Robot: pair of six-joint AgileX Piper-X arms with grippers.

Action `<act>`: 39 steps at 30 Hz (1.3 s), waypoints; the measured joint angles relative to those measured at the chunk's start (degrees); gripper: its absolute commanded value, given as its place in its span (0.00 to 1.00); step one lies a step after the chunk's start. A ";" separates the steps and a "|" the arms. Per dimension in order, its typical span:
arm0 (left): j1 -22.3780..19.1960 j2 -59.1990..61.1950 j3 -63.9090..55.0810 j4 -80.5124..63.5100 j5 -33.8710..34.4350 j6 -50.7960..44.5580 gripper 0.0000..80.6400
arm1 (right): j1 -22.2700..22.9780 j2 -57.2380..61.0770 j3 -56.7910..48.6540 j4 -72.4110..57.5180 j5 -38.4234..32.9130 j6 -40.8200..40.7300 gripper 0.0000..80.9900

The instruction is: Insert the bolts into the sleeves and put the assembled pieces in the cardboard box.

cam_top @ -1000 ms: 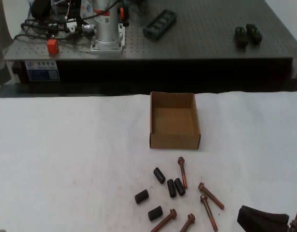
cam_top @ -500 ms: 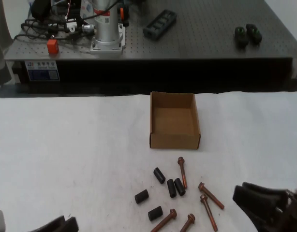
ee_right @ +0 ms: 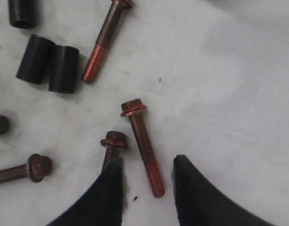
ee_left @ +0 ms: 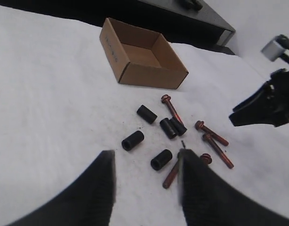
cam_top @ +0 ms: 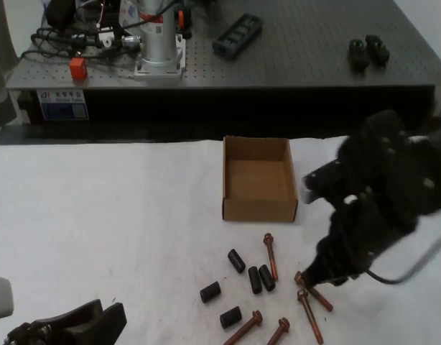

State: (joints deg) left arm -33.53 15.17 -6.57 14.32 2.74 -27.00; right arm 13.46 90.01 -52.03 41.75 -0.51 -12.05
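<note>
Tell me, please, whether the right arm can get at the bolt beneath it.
Probably yes: its open pincer sits over that bolt, a finger either side of the shank, nothing covering it.

**Five bolts (cam_top: 270,256), five sleeves (cam_top: 237,260), one cardboard box (cam_top: 260,210)**

The bolts are copper-coloured and number five: one lies right beside the sleeves, two lie close together off to one side, and two more lie nearest the camera. The sleeves are black and also number five: two side by side and three singly. The cardboard box is a single one, open at the top. On the far bench (cam_top: 314,43) there are two dark knobs (cam_top: 358,52), one black tray (cam_top: 237,34) and one orange block (cam_top: 77,68).
</note>
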 measured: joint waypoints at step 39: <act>0.00 31.30 -7.38 -2.72 9.16 11.51 0.39 | 0.68 10.86 -2.65 -4.87 2.15 -6.22 0.03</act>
State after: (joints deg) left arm -33.53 46.46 -13.95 11.59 11.90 -15.49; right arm 14.14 100.87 -54.68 36.87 1.64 -18.26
